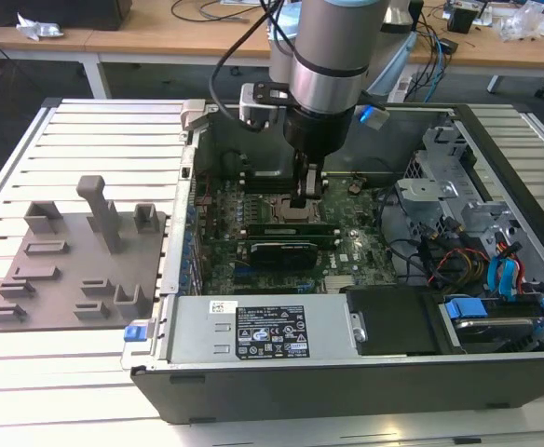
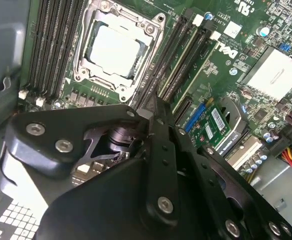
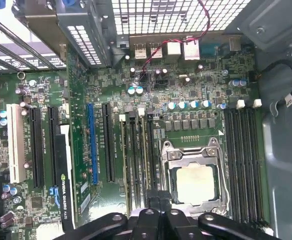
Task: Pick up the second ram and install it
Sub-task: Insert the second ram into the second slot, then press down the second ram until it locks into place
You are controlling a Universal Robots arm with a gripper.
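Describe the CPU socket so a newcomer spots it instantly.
Inside the open computer case, find the green motherboard. The processor socket sits between two banks of long black memory slots: the only square metal frame, holding a bare silvery chip.

Silver arm, black screwed tool, black cables.

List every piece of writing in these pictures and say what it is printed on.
Little text can be quoted with confidence; print stands here:
Black label on the grey power supply cover: dense print, too small to read.
White sticker beside it: too small.
Motherboard: white lettering by the memory slots, not reliably legible.
Black graphics card: white lettering along its edge, "NVIDIA QUADRO".
Sticker on a small green card: too small.
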